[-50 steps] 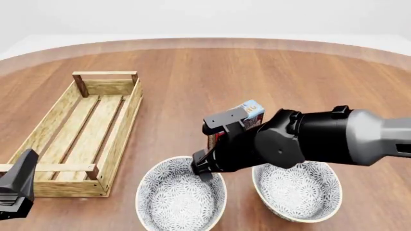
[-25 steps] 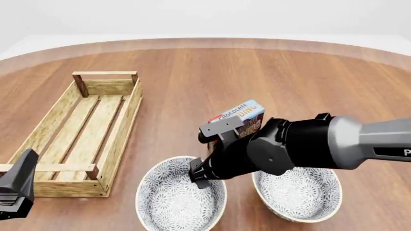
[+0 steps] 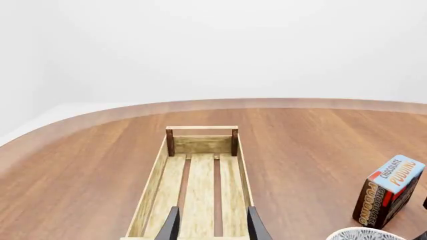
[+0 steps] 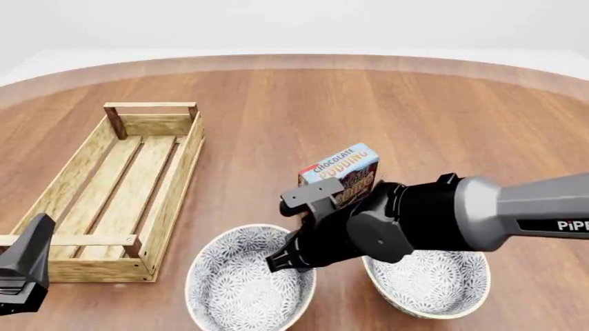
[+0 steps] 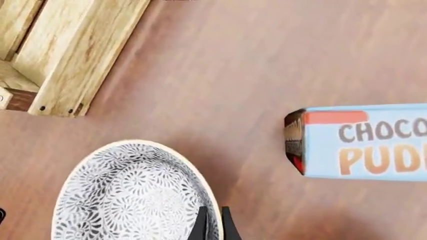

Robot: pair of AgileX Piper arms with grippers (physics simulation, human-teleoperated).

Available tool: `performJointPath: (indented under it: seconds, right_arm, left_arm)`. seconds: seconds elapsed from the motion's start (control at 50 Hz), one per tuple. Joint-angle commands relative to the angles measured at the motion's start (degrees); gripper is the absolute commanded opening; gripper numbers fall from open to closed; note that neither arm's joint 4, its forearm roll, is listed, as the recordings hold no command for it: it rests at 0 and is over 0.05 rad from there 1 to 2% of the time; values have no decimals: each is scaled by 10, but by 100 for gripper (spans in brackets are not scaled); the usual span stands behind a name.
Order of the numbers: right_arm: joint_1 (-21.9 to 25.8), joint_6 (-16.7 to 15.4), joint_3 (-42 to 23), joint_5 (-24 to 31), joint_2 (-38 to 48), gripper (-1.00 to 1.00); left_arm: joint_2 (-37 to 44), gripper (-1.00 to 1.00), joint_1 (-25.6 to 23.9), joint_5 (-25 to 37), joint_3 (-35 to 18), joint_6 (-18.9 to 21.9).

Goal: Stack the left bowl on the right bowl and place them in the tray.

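Observation:
The left bowl (image 4: pixel 241 293), white with a grey flower pattern, stands on the table near the front; it also shows in the right wrist view (image 5: pixel 127 200) and at the edge of the left wrist view (image 3: pixel 363 234). The matching right bowl (image 4: pixel 432 279) stands beside it, partly under my right arm. My right gripper (image 4: pixel 281 261) reaches across to the left bowl, and its thin fingers (image 5: pixel 200 226) are shut on that bowl's rim nearest the right bowl. The light-wood tray (image 4: pixel 170 183) lies empty at the left (image 3: pixel 200 131) (image 5: pixel 73 55). My left gripper (image 3: pixel 212 230) is open and empty by the tray's near end (image 4: pixel 27 265).
A chocolate pudding box (image 4: pixel 338 170) stands upright just behind the two bowls, close to my right arm; it also shows in the left wrist view (image 3: pixel 389 190) and the right wrist view (image 5: pixel 360 142). The round wooden table's far edge (image 4: pixel 294 61) curves across the back.
My right gripper has come down and toward me onto the left bowl's rim. The left bowl has shifted slightly left. More of the pudding box is uncovered. The left arm has not moved.

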Motion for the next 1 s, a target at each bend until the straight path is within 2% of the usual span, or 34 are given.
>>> performJointPath:
  seconds: [0.02,0.48,0.5,0.6,0.82,1.0]
  right_arm:
    - [13,-6,-3,11,-9,-100]
    - [-33,-91,-94,114,-104,-100]
    - [-44,-105,-100,124,-119,-100]
    - [-54,-108,-105,138,-148,-100]
    - [-78,-95,-59,138,-236,-100]
    - [-132,-97,-18,161,-341,-100]
  left_arm:
    - [0,100,0,0,0,0]
    - [0,100,0,0,0,0]
    - [0,100,0,0,0,0]
    - [0,100,0,0,0,0]
    - [0,100,0,0,0,0]
    - [0,100,0,0,0,0]
